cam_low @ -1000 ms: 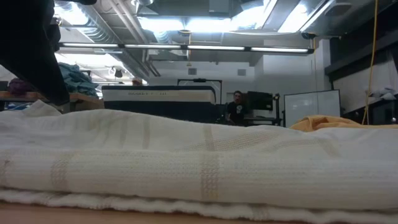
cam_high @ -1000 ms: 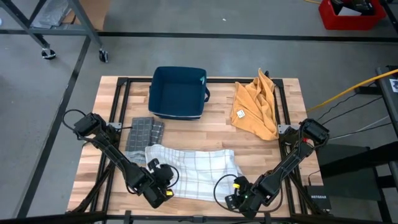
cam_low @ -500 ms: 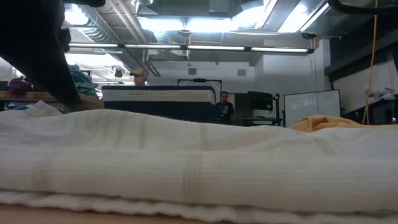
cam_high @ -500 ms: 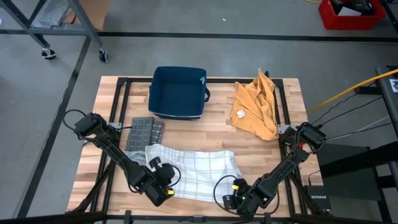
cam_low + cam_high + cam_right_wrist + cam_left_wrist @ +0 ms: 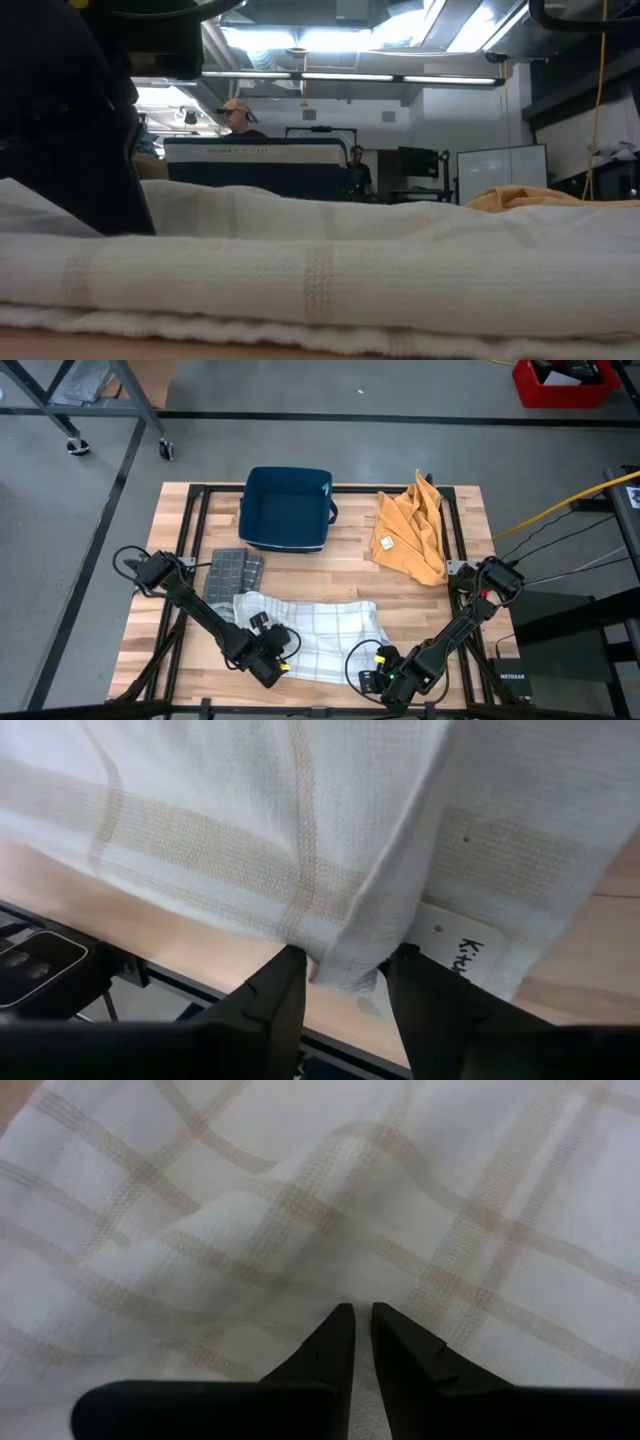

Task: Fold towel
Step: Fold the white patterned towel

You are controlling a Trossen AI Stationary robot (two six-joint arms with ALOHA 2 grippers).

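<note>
The left hand (image 5: 272,663) sits low over the near left part of the towel (image 5: 318,632), its fingers (image 5: 338,1342) pressed almost together with only a slit between them. In the left wrist view the tips rest right at a raised ridge of checked cloth, but no fabric shows between them, so I judge it to be pressing or nudging the towel, not gripping it.

The right hand (image 5: 385,678) is at the towel's near right corner, by the front edge of the worktop (image 5: 350,555). Its fingers (image 5: 280,995) stand part way apart with a bunched, doubled corner of cloth between them, and a white label lies just beside one of them; it looks like a pinch on that corner.

The towel itself lies at the front middle of the worktop, between the two hands, as a wide white strip with pale checks. The low view shows at least two layers stacked at its near edge, so a first fold seems to be in. It remains long, rumpled at the left end and uneven along the far edge, so by my reckoning the task is perhaps half done: another fold across and some smoothing are left.

Beyond it, a grey folded cloth (image 5: 232,573) touches the towel's far left corner, and a blue bin (image 5: 287,510) and an orange cloth (image 5: 412,530) lie well apart at the back.
</note>
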